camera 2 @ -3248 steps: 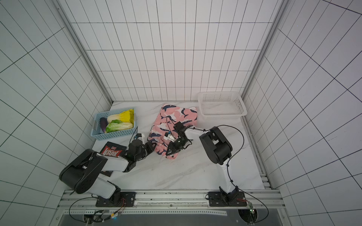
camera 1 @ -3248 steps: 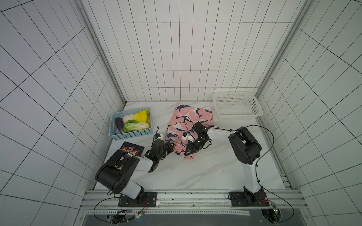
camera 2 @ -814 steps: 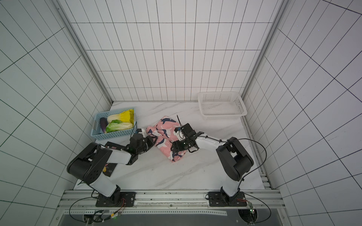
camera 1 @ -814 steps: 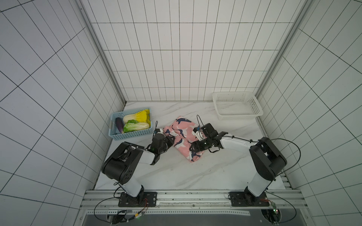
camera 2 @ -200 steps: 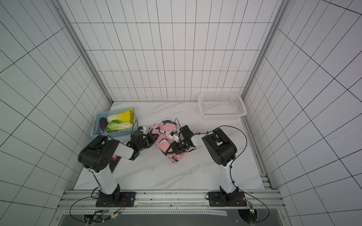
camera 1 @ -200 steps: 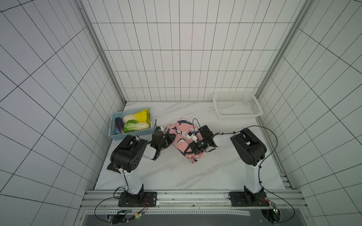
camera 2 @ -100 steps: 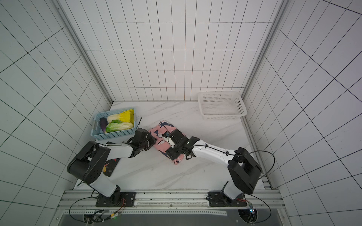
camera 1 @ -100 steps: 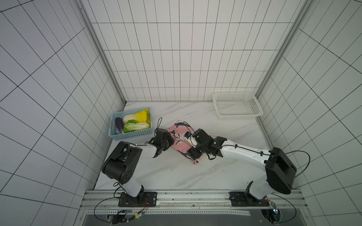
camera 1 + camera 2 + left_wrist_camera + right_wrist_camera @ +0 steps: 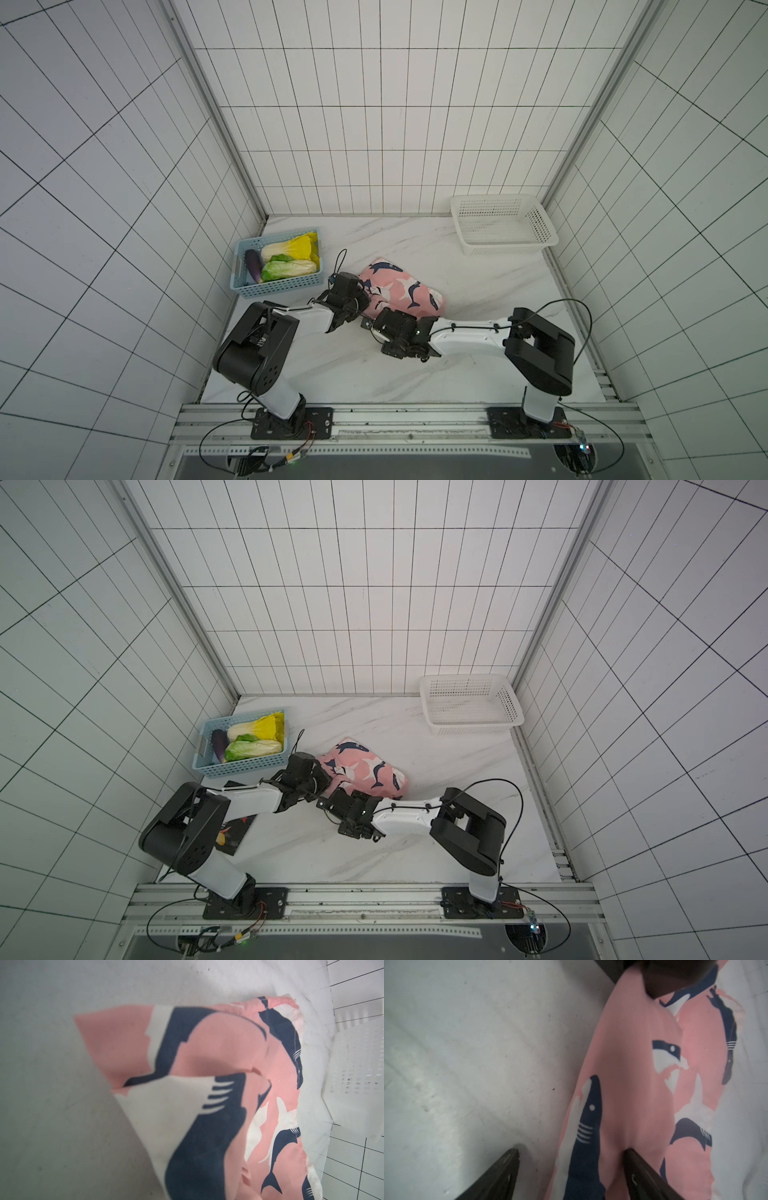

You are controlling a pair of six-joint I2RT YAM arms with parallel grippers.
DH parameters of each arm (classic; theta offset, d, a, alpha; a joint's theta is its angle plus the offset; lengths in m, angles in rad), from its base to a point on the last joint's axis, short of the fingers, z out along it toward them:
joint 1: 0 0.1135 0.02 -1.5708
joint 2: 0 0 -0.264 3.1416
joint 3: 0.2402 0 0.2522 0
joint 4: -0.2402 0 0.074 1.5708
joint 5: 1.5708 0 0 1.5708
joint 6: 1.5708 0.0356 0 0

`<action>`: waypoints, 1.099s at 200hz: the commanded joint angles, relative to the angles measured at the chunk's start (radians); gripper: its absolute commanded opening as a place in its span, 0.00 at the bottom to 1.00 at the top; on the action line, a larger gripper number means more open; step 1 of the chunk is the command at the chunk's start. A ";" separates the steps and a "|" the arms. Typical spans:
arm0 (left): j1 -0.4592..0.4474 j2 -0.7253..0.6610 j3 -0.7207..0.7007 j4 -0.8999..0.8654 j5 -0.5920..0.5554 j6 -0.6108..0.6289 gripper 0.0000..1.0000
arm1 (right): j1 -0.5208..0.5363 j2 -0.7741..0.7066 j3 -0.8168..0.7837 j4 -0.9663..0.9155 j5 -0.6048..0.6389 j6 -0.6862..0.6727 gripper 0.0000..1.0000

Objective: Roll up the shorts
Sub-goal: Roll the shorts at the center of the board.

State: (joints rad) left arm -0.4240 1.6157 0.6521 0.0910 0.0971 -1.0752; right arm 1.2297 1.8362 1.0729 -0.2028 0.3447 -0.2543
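**Two fingers (image 9: 639, 1165) apart, the cloth edge between them**

In the right wrist view the right gripper (image 9: 571, 1155) is released. One finger rests on the table (image 9: 467, 1064) and the other on the shorts (image 9: 633, 1064), so the near edge of the cloth lies between them. Both top views hide these fingers under the wrist.

The left wrist view shows no fingers, only a raised corner of the shorts, blurred and close to the lens. The left gripper (image 9: 365, 298) is clenched on that left end of the cloth.

In both top views the shorts lie as a folded bundle near the middle of the table. Their long axis runs from far left to near right.

The blue basket (image 9: 282, 286) stands just left of the bundle and holds an eggplant (image 9: 253, 266) and two cabbages (image 9: 291, 249). The white basket (image 9: 503, 247) stands in the far right corner, well apart. It also appears, blurred, in the left wrist view.

In a top view a dark packet (image 9: 235, 833) lies beside the left arm.
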 commanded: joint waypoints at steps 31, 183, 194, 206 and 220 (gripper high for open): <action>-0.002 -0.032 -0.001 -0.075 0.036 0.002 0.00 | -0.054 0.035 0.019 -0.011 -0.020 0.033 0.25; 0.015 -0.414 -0.247 0.136 -0.004 0.124 0.69 | -0.481 0.132 0.046 0.061 -1.278 0.530 0.09; 0.015 -0.388 -0.277 0.236 0.011 0.109 0.70 | -0.501 0.157 0.033 0.112 -1.318 0.576 0.09; 0.017 -0.348 -0.299 0.334 0.026 0.091 0.73 | -0.516 0.175 0.012 0.173 -1.347 0.622 0.09; 0.016 -0.291 -0.314 0.454 0.040 0.078 0.73 | -0.532 0.189 -0.021 0.251 -1.378 0.675 0.09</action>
State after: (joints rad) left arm -0.4091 1.2545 0.3634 0.2863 0.0998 -0.9764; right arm 0.7246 1.9827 1.1084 -0.0914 -0.9180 0.2810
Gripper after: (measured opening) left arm 0.731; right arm 0.092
